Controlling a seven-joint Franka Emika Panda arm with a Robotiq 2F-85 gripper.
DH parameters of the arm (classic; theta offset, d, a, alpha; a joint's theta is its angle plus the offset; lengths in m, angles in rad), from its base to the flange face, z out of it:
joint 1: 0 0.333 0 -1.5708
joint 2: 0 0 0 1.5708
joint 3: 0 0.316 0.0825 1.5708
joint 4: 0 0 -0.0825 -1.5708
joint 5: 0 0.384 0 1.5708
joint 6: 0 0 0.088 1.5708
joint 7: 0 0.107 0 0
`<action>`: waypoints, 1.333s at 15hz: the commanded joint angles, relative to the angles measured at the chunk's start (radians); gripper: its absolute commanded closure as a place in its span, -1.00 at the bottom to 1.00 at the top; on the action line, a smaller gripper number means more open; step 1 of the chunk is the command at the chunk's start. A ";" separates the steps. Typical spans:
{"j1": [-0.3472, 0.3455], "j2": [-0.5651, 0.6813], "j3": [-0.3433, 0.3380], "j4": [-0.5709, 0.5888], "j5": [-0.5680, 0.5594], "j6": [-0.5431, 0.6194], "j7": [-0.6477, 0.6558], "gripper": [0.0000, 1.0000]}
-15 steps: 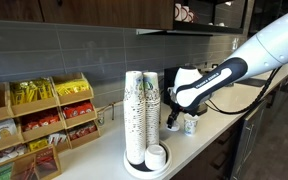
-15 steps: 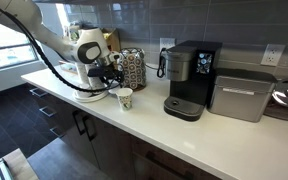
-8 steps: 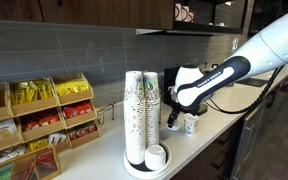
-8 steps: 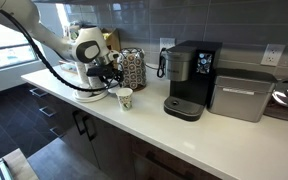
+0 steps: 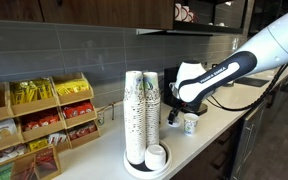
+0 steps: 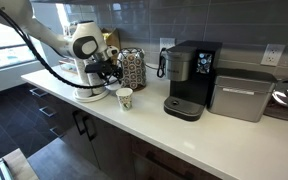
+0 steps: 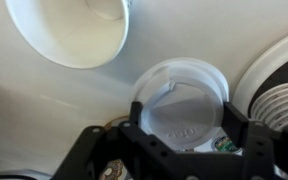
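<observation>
The white plastic lid [image 7: 179,105] lies flat between the fingers of the hand [image 7: 182,122], its top face turned toward the wrist camera. The dark fingers [image 7: 134,128] bear on opposite sides of its rim, so as far as the wrist view shows, the hand is clenched on the lid. A pinch across the rim looks like the surest hold on so thin and light a piece, keeping it level rather than letting it tip. The lid sits centred in the grip, right between the pads. It is held clear of the worktop [image 6: 184,135] (the exterior views are small but show the lid at the fingertips).

Just beside it, apart from it and toward the upper left of the wrist view, a paper cup [image 7: 72,30] stands upright with its mouth open and its white inside bare. In both exterior views this cup [image 5: 191,124] [image 6: 125,98] stands on the worktop close by the hand [image 5: 171,120].

On the lid's other side runs the rim of a round tray [image 7: 284,60], which carries tall stacks of cups [image 5: 141,110]. Farther off stand a coffee machine [image 6: 189,80] and a rack of snacks [image 5: 44,115].
</observation>
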 commanded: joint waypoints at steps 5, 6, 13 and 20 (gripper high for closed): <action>0.003 -0.090 -0.018 -0.049 -0.007 -0.038 0.026 -0.47; 0.003 -0.099 -0.021 -0.054 -0.006 -0.039 0.031 -0.47; 0.001 -0.134 -0.040 -0.068 -0.010 -0.051 0.056 -0.45; -0.005 -0.147 -0.059 -0.084 -0.019 -0.048 0.096 -0.46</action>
